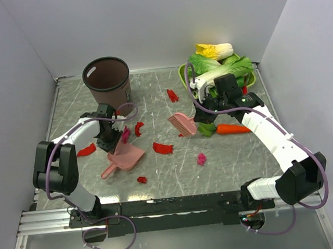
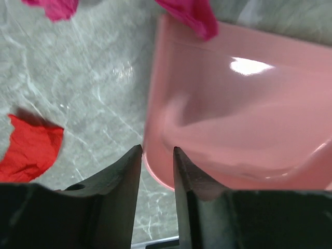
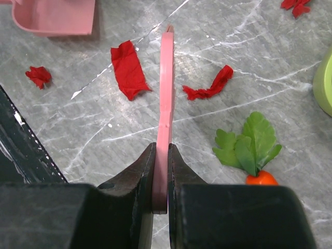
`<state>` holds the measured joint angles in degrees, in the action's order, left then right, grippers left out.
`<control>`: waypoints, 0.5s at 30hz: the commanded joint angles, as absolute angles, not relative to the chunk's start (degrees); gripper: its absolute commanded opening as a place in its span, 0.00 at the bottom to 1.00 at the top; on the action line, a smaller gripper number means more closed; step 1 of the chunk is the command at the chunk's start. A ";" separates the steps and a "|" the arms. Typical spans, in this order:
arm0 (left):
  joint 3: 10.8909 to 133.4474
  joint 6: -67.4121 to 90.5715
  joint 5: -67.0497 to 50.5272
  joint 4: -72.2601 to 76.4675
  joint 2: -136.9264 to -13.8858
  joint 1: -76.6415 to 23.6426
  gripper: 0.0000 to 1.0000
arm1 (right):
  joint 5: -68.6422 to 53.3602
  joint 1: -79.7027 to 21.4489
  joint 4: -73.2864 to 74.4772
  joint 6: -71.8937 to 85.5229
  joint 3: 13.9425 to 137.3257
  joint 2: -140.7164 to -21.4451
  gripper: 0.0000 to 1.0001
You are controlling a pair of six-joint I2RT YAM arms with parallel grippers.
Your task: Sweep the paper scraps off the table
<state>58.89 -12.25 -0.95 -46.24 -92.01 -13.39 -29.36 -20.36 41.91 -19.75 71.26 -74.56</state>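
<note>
Grey table; pink dustpan left-centre, left gripper jaws narrowly apart at its rim, can't tell if gripping. Right gripper pinching pink brush. Paper scraps scattered mid-table, one magenta at dustpan's edge.

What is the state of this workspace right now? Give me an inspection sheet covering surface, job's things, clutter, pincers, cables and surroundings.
Surface: grey marble table, flat, no spill seen.
Job's things: red and magenta paper scraps lie scattered on the table around the pink dustpan.
Clutter: brown bin; green bowl of leafy vegetables; carrot.
Pincers: left pincer straddles the dustpan's rim, grip uncertain; right pincer is shut on the pink brush.
Cables: purple cables loop along both arms.
Surroundings: pale walls on three sides; black rail at the near edge.
</note>
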 commanded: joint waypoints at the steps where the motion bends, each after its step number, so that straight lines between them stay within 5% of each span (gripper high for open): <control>1: 59.94 -10.11 -3.16 -43.24 -93.69 -13.27 0.35 | -28.83 -19.95 39.99 -20.21 72.86 -73.39 0.00; 9: 60.91 -12.47 -3.34 -41.84 -92.29 -13.27 0.34 | -28.56 -20.04 39.81 -20.74 72.25 -73.56 0.00; 15: 61.26 -14.68 -4.74 -42.89 -93.95 -13.27 0.19 | -28.83 -19.95 39.11 -20.65 71.98 -74.27 0.00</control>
<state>59.11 -12.91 -2.37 -42.70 -93.97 -13.34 -28.45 -20.36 41.63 -20.01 71.24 -74.54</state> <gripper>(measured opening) 0.224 0.154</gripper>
